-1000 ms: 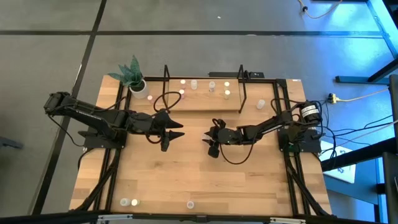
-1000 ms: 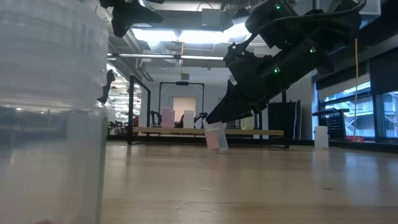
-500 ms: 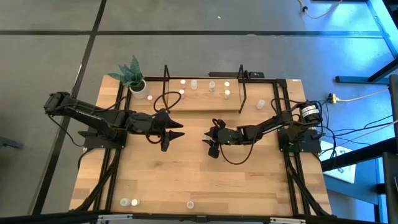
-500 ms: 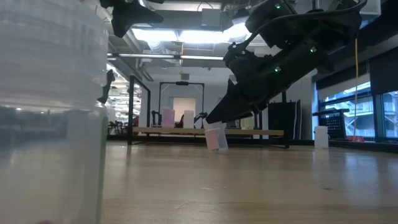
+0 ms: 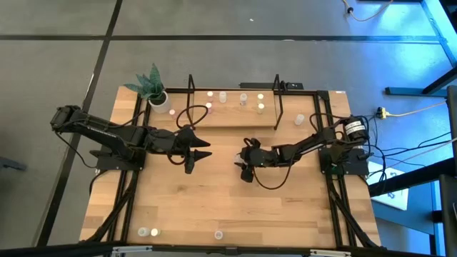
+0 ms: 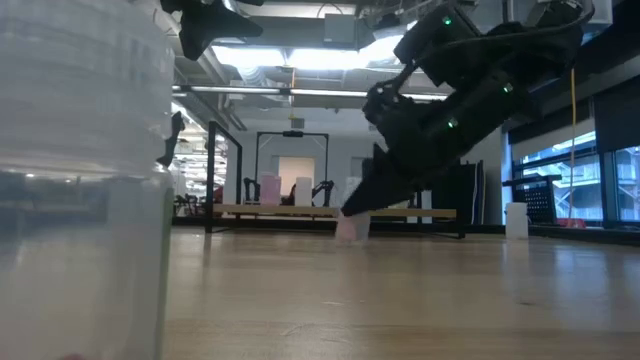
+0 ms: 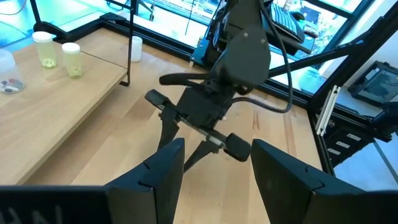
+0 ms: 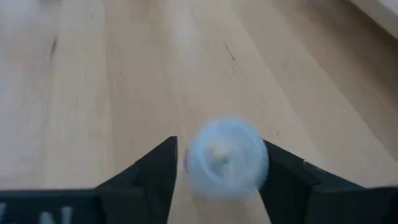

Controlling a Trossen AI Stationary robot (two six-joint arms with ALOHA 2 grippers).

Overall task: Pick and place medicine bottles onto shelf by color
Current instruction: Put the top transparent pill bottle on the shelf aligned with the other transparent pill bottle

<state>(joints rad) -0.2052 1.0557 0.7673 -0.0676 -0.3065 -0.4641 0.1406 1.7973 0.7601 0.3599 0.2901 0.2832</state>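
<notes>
My right gripper (image 5: 245, 163) stands low over the middle of the table, open. A small pinkish medicine bottle (image 6: 352, 228) sits between its fingers, down at the table top. In the right wrist view the bottle (image 8: 227, 155) shows blurred, with a gap to one finger. My left gripper (image 5: 200, 153) waits open and high over the left middle, holding nothing. The shelf (image 5: 235, 114) stands at the far edge with several bottles (image 5: 243, 98) standing on its board. My right gripper has the bottle between its fingers, which slant down from the table's right side. One finger (image 8: 158, 168) stands clear of it. Whether the other finger (image 8: 283, 171) touches the bottle, I cannot tell.
A potted plant (image 5: 158, 98) stands left of the shelf and one bottle (image 5: 299, 120) right of it. Three bottles (image 5: 218, 234) stand along the near edge. One of them (image 6: 80, 180) fills the left of the low view.
The bottle hung tilted in my right gripper's fingers, clear of the table. It has since dropped to the table top and shows blurred. My right gripper has barely moved.
</notes>
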